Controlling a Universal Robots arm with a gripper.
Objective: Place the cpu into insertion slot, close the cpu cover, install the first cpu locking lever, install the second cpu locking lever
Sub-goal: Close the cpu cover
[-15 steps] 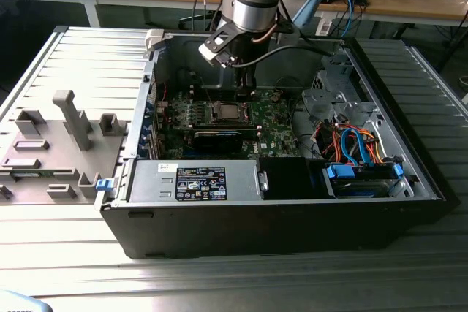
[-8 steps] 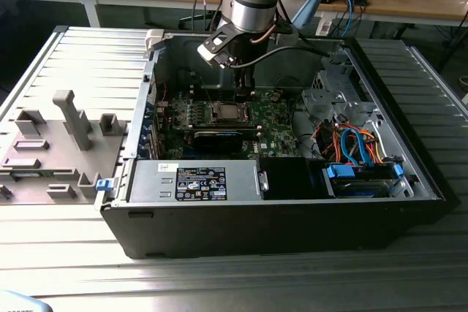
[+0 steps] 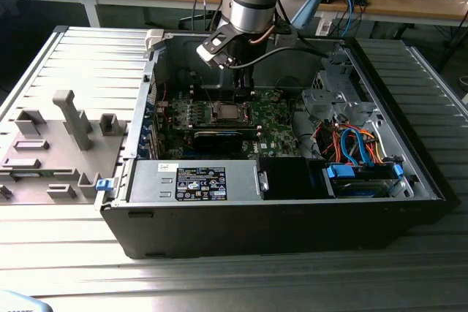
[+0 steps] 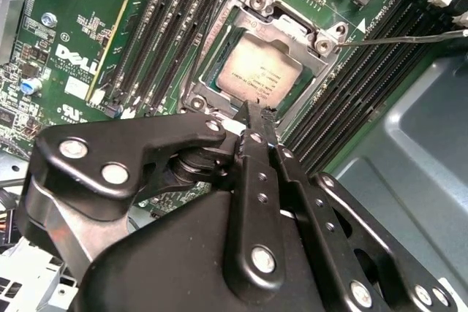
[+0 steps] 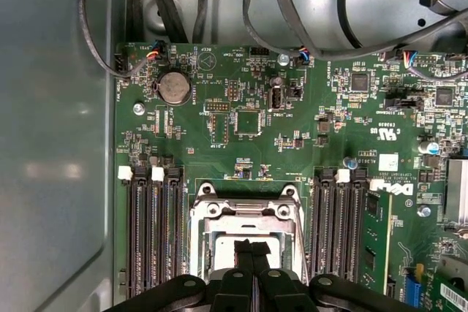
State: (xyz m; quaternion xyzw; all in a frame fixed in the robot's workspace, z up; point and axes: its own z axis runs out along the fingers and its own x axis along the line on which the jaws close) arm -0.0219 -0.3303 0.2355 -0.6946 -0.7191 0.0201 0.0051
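One hand (image 4: 254,112), tips together, above the cpu (image 4: 257,72), second wrist view adds a thin lever (image 4: 409,36).

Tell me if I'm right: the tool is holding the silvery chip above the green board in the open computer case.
No. The tool is above the green motherboard in the open computer case, but the cpu is not in its grip: the second wrist view shows it lying flat, framed by the cpu cover.

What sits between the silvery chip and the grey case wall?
In the first wrist view, the cpu cover, then long black slots, separate the cpu from the case wall.
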